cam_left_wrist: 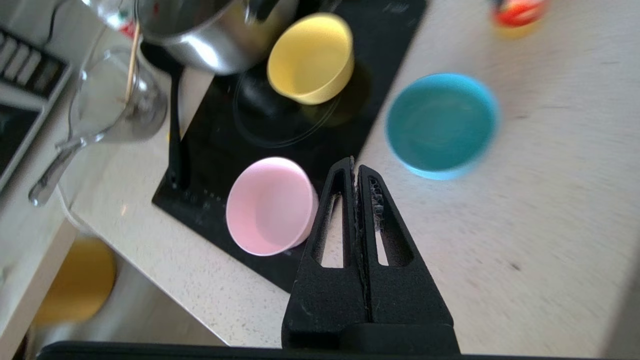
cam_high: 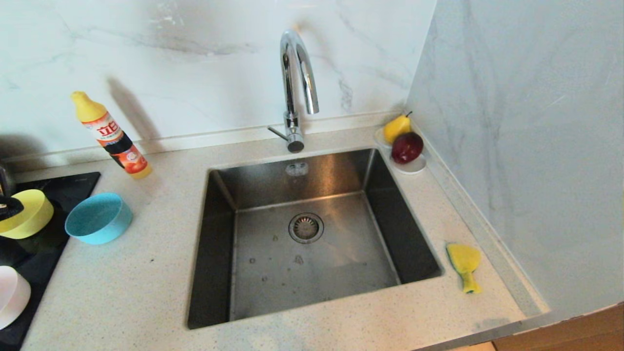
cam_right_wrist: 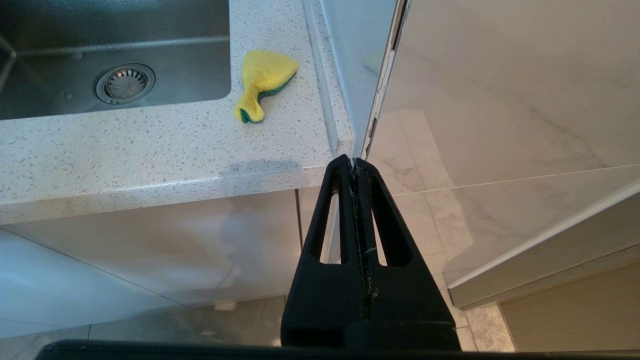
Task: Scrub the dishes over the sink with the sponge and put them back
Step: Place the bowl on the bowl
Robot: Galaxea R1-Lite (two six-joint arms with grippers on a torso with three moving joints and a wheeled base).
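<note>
Head view: square brushed-steel sink (cam_high: 312,234) sunk in a pale speckled counter (cam_high: 146,292), round strainer at its centre, a curved chrome tap (cam_high: 297,87) behind it against veined marble. Right of the basin, flat on the counter near the wall, a yellow fan-shaped sponge (cam_high: 464,265) narrowing to a tail. Far right corner: a white saucer (cam_high: 412,166) with a yellow pear (cam_high: 396,127) and a dark red apple (cam_high: 407,147). Left of the basin, a smooth plastic blue bowl (cam_high: 99,218) on the counter, upright; beside it a yellow bowl (cam_high: 27,214) on a glossy black hob (cam_high: 29,263), and a pink bowl (cam_high: 12,295) at the frame edge. Behind these, an upright yellow-capped bottle (cam_high: 112,136). Left wrist view: left gripper (cam_left_wrist: 356,165), matte black, tapered and slotted, pressed closed and empty, hovering well above the pink bowl (cam_left_wrist: 270,205); yellow bowl (cam_left_wrist: 311,57) and blue bowl (cam_left_wrist: 440,125) beyond, well apart; a steel pot (cam_left_wrist: 210,35) and a glass jug (cam_left_wrist: 117,100) by the hob. Right wrist view: right gripper (cam_right_wrist: 354,162), same black wedge shape, closed on nothing, raised above counter height by the front edge; sponge (cam_right_wrist: 262,82) showing a thin green layer under the yellow, lying between sink (cam_right_wrist: 115,55) and wall.
</note>
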